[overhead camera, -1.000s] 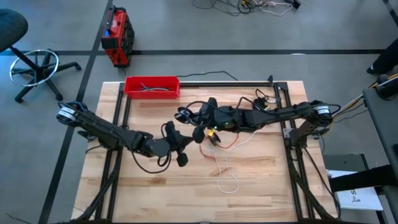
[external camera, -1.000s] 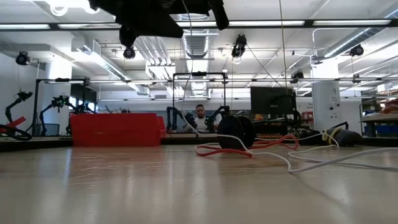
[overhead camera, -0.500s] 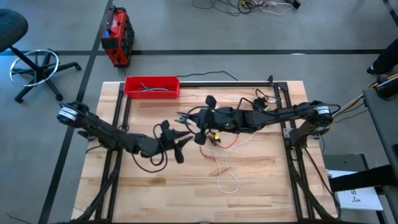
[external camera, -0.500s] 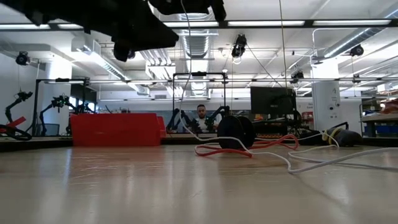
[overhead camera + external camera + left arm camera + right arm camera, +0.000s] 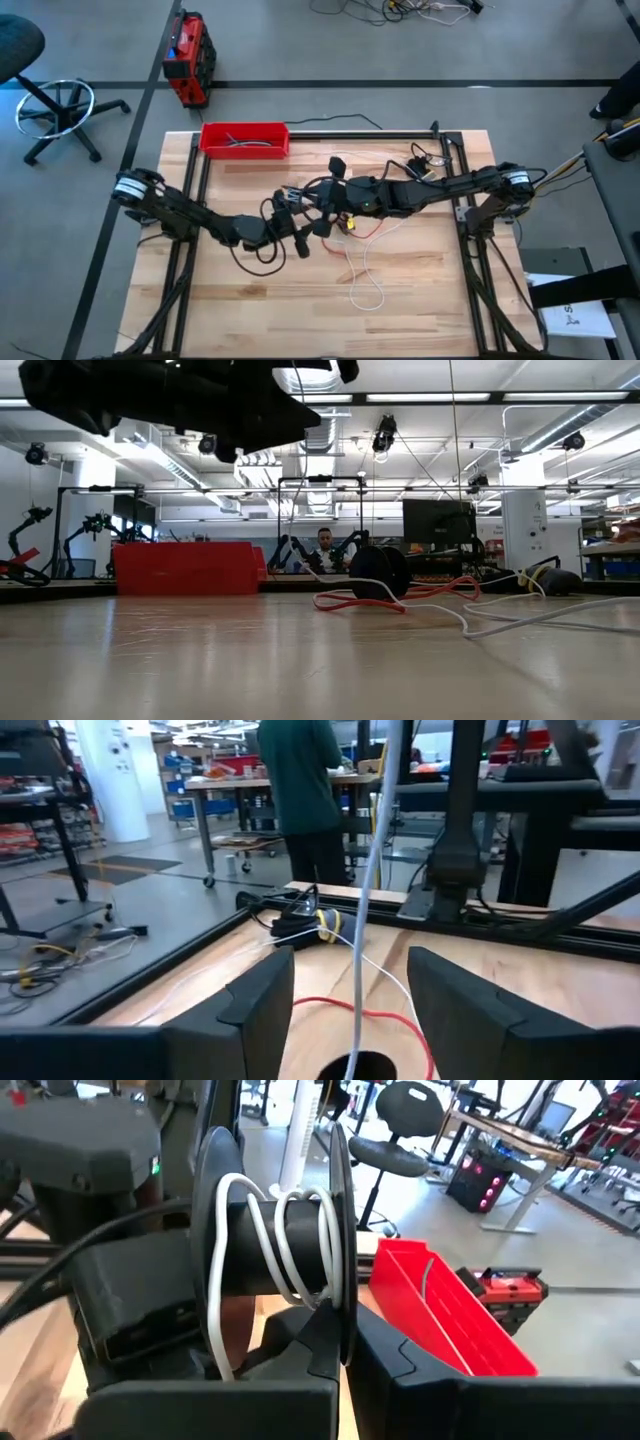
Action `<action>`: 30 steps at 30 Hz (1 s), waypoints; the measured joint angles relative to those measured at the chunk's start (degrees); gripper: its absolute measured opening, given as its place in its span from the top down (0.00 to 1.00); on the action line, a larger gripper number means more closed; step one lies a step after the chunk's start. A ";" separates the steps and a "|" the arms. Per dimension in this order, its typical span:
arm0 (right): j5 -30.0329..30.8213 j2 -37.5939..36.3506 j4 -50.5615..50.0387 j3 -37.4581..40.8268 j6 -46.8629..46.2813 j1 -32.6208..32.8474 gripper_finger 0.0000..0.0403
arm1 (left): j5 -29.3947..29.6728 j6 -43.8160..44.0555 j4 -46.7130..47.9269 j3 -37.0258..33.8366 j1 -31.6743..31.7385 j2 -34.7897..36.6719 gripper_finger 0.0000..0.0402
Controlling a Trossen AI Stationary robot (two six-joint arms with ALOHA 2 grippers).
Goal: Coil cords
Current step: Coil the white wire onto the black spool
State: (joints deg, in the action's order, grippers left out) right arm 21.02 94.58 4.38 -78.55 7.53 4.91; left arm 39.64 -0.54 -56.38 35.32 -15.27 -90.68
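— Where's the white cord (image 5: 300, 1245)?

— A few turns sit on a black spool (image 5: 275, 1250), clenched in the right claw (image 5: 322, 192), just below the red tray (image 5: 245, 139). The rest trails over the desk (image 5: 420, 280) beside the red cord (image 5: 355, 603).

— And the left claw (image 5: 350, 1010)?

— Released, fingers spread around the white cord.

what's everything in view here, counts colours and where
white cord: 1, white, loops on table's near side, some turns wound on the held spool
red cord: 1, red, lying mid-table
spools: 2, black, one held in right claw, one on the table
red tray: 1, red, table's far left corner
toolbox: 1, red-black, floor beyond table
office chair: 1, dark, floor far left
people: 2, one in green top, one seated, beyond table
left claw: open, white cord running between the fingers
right claw: shut on spool, mid-table
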 joint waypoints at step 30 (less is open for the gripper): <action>-0.47 -2.26 -6.87 0.05 0.87 1.44 1.00 | 1.79 8.22 8.24 -14.15 -0.44 15.12 0.95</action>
State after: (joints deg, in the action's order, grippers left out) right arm 20.55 92.31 -2.48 -78.50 8.40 6.35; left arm 41.43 7.69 -48.14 21.16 -15.70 -75.56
